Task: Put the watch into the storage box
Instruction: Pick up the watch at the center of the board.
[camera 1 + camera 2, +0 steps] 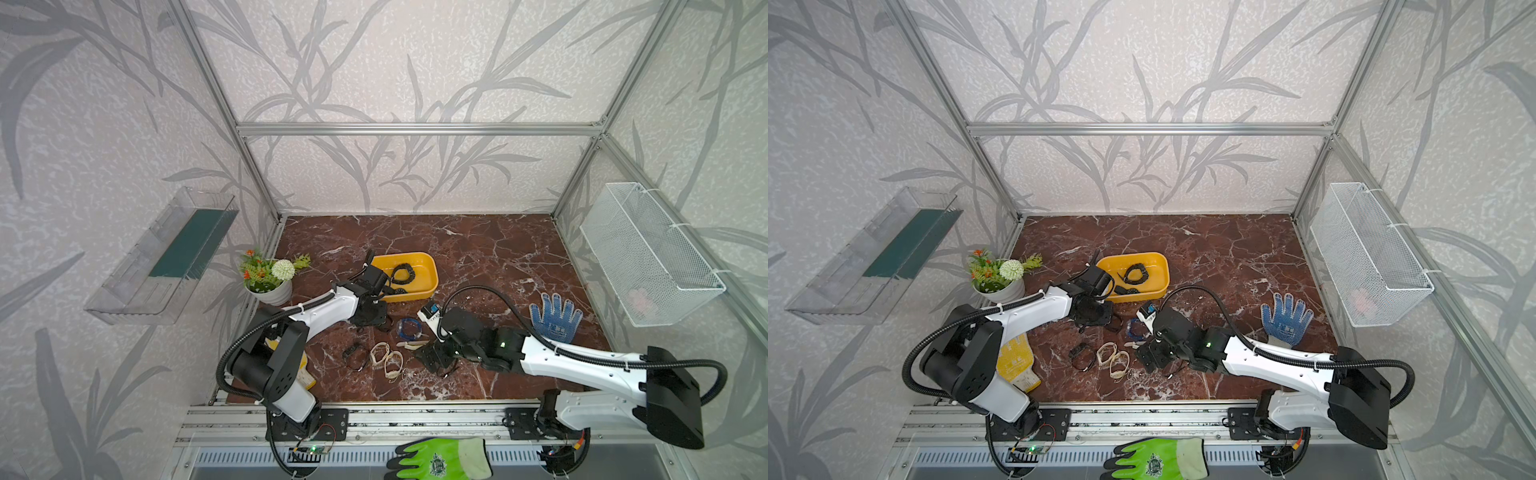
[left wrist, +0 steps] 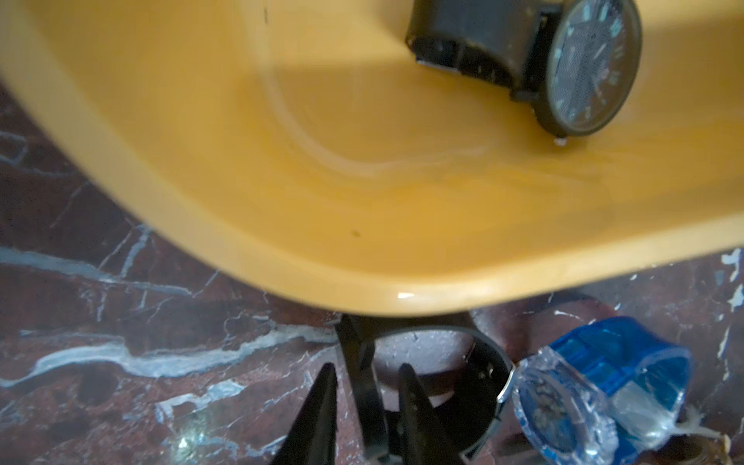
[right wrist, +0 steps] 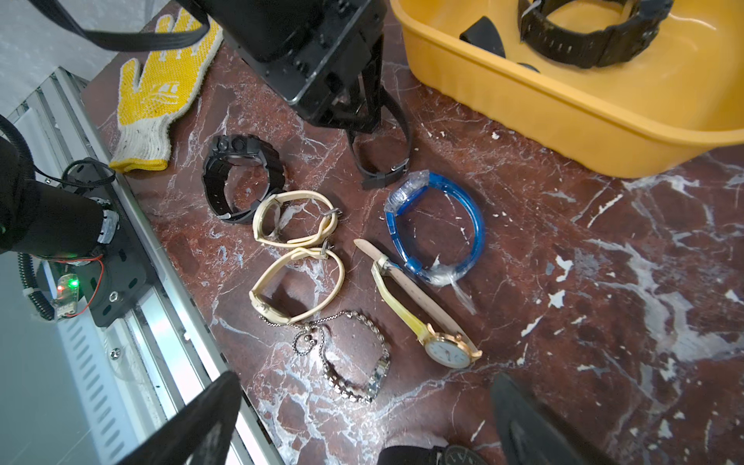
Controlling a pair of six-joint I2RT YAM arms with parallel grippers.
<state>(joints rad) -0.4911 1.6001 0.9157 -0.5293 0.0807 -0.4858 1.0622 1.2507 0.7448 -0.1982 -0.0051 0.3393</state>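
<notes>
Marble tabletop (image 2: 120, 322), black watch (image 2: 483, 382) just outside the storage box (image 2: 282, 277), left gripper (image 2: 366, 366) narrow around its strap, can't tell if it's biting. That thin strap might slip or snag the rim on the lift. Right gripper (image 3: 364, 378) is wide open.

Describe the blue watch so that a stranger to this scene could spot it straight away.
Start at the yellow storage box on the red marble table; loose watches lie on the robot's side of it. Nearest the box, beside a thin black-strapped watch, lies the blue watch, a closed loop. It alone is translucent blue, its case wrapped in clear plastic.
</notes>
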